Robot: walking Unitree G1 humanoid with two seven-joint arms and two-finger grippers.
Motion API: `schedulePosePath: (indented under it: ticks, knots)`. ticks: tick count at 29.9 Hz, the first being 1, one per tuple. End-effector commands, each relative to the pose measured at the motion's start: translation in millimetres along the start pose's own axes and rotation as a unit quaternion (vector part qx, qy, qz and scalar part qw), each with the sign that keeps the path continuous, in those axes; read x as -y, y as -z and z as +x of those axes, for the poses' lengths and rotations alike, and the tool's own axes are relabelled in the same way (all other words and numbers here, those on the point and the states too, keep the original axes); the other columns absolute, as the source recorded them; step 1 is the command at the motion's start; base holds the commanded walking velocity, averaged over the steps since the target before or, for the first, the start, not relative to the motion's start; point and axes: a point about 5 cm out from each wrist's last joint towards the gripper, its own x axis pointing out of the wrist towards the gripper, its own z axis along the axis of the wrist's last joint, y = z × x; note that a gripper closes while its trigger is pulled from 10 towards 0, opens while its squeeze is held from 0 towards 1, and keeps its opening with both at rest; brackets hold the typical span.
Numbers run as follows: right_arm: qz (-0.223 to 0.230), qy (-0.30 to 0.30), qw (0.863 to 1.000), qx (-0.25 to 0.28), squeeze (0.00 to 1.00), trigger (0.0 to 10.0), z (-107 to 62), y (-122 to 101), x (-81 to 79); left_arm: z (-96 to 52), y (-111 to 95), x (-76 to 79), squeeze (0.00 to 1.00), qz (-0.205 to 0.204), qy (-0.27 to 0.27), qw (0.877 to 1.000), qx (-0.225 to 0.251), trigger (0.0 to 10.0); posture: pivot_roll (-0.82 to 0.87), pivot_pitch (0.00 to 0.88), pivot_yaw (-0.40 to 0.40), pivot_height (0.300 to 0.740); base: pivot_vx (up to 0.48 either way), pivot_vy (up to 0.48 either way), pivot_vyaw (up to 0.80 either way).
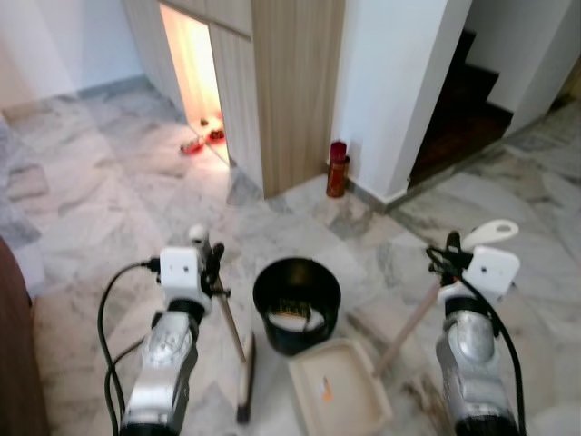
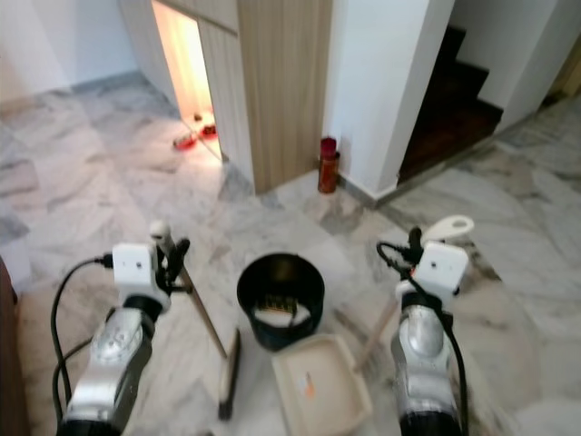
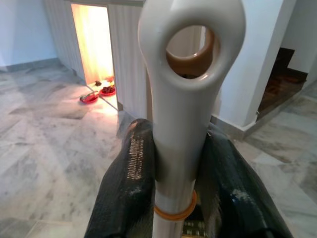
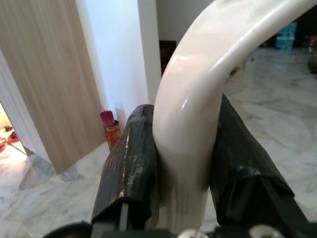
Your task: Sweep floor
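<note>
My left gripper (image 1: pixel 209 254) is shut on the white top of the broom handle (image 3: pixel 184 124). The broom's wooden stick slants down to its dark brush head (image 1: pixel 246 381) on the marble floor. My right gripper (image 1: pixel 451 252) is shut on the white looped handle of the dustpan (image 4: pixel 198 114). The beige dustpan tray (image 1: pixel 338 386) rests on the floor between my arms, with a small orange scrap (image 1: pixel 327 393) in it. A black bin (image 1: pixel 296 302) stands just beyond the tray, with something pale inside.
A red canister (image 1: pixel 338 169) stands at the foot of the white wall corner. Red bowls (image 1: pixel 201 141) lie by a lit opening in the wooden panelling. Dark stairs (image 1: pixel 463 109) rise at the back right. A brown furniture edge (image 1: pixel 14 363) is at my left.
</note>
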Motion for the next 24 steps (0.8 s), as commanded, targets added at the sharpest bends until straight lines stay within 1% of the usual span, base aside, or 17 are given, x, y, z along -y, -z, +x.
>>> schedulePosePath:
  ticks: [1, 6, 13, 15, 16, 21, 24]
  knots:
    - [0.004, -0.005, 1.0, 0.023, 0.0, 10.0, 3.4, -9.5, -1.6, 3.9, -7.8, 1.5, 0.0, 0.005, -0.001, 1.0, 0.019, 10.0, -0.02, 0.0, -0.013, 0.74, 0.0, 0.0, 0.0]
    - [0.003, -0.014, 1.0, 0.026, 0.0, 10.0, 4.3, -11.3, 0.5, 3.6, -6.8, 4.1, 0.0, 0.001, -0.002, 1.0, 0.02, 10.0, -0.03, 0.0, -0.022, 0.74, 0.0, 0.0, 0.0]
    - [0.007, -0.016, 1.0, 0.017, 0.0, 10.0, 6.0, -10.7, 9.9, 4.7, -5.3, 11.0, 0.0, -0.01, -0.002, 1.0, 0.022, 10.0, -0.05, 0.0, -0.041, 0.74, 0.0, 0.0, 0.0]
    - [0.007, -0.017, 1.0, 0.011, 0.0, 10.0, 7.1, -11.3, 16.9, 5.1, -3.9, 15.7, 0.0, -0.014, 0.0, 1.0, 0.021, 10.0, -0.07, 0.0, -0.048, 0.74, 0.0, 0.0, -0.67]
    - [0.007, -0.017, 1.0, 0.011, 0.0, 10.0, 7.1, -11.3, 16.9, 5.1, -3.9, 15.7, 0.0, -0.014, 0.0, 1.0, 0.021, 10.0, -0.07, 0.0, -0.048, 0.74, 0.0, 0.0, -0.8]
    - [-0.013, -0.009, 1.0, 0.01, 0.0, 10.0, 8.9, -13.8, 33.0, 4.6, 1.1, 28.1, 0.0, -0.03, 0.011, 0.999, 0.016, 10.0, -0.1, 0.0, -0.051, 0.74, 0.0, 0.0, -0.8]
    - [-0.015, -0.001, 1.0, 0.008, 0.0, 10.0, 7.9, -13.2, 39.8, 4.6, 2.9, 34.1, 0.0, -0.027, 0.024, 0.999, 0.014, 10.0, -0.11, 0.0, -0.042, 0.74, 0.0, 0.0, -0.8]
